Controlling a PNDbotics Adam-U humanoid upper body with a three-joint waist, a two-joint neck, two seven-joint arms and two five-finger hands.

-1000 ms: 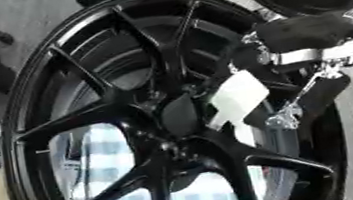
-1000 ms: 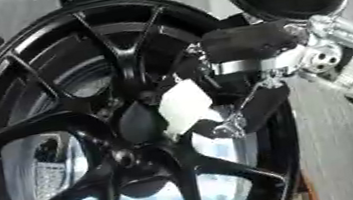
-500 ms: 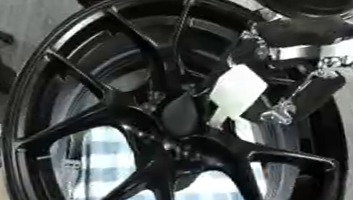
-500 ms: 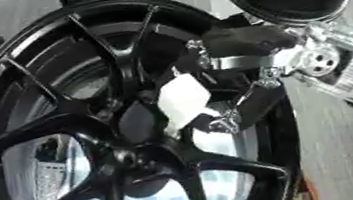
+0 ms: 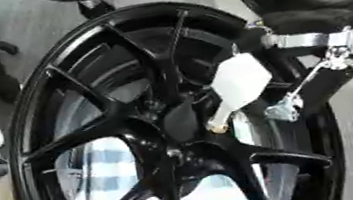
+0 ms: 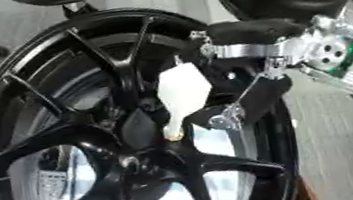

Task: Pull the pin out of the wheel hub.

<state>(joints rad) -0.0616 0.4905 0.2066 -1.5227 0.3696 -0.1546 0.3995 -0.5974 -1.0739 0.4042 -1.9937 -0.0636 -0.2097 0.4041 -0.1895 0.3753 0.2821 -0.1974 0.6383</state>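
The wheel (image 5: pixel 166 124) lies flat and fills the view, its black spokes meeting at the hub (image 5: pixel 179 122) slightly left of the centre of the rim. No desk shows; the wheel itself carries the work.

The pin (image 5: pixel 235 85) is a white, bottle-shaped piece. Its narrow tip, with a yellowish end, sits at the right edge of the hub, and its wide body slants up and to the right, out between two spokes.

The right hand (image 6: pixel 251 72) comes in from the right edge of the rim. Its dark fingers are curled round the wide upper part of the pin; a silver band marks the wrist behind them. The left hand shows in neither view.

Step in hand: withdrawal of the pin. Judged procedure:

1. Keep the fingers closed on the wide body, not the neck.
2. Pull along the pin's own axis, up and to the right, away from the hub.
3. Avoid sideways load; a tilted pull may bind the tip in its hole.
4. Keep clear of the adjacent spokes during travel.
5. Confirm the tip is free of the hub before moving off.
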